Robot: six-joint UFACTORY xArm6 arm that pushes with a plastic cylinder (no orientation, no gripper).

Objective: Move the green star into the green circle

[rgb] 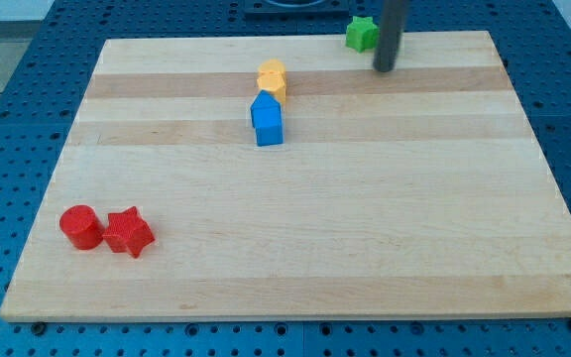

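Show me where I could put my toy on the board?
Bare wood fills the view's right and bottom, right of the blue block and red star. It's crowded at top, where my tip stands beside the green star.

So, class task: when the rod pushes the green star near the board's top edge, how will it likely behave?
The green star looks small and rigid, so it probably slides rather than tips. Its points may make it rotate off my tip, just to its right. Sitting at the board edge, it could slip off.
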